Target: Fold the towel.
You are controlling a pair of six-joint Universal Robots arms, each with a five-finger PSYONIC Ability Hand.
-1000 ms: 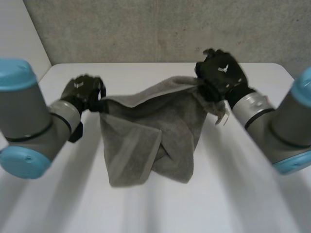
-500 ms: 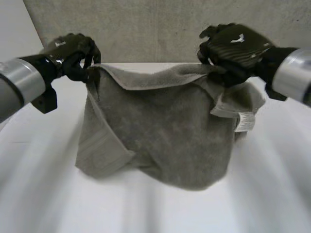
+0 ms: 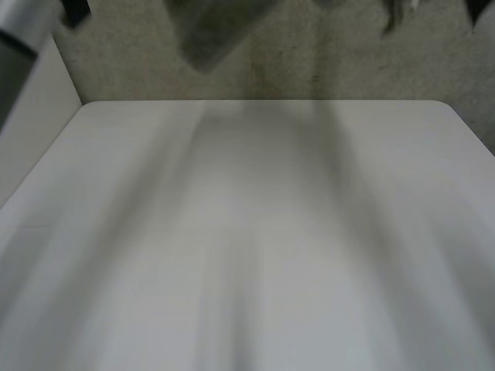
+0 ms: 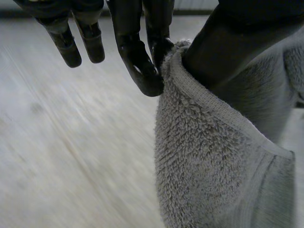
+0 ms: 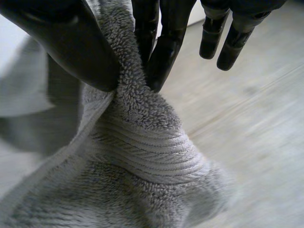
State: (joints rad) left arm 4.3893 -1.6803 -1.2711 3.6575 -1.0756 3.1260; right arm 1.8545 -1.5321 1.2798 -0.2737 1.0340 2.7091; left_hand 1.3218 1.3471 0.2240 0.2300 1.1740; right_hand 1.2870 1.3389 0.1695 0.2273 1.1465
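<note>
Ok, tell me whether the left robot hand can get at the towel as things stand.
Yes, it seems so: the left robot hand has the towel pinched at its edge between fingers and thumb, and nothing stands between them. The cloth hangs down from that grip.

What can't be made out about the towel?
Head view: the towel hangs above the table, nearly all cut off by the upper edge.
Left wrist view: the left hand pinches its hem; the thumb hides which corner.
Right wrist view: the right hand pinches bunched cloth; folds hide the corner.
</note>
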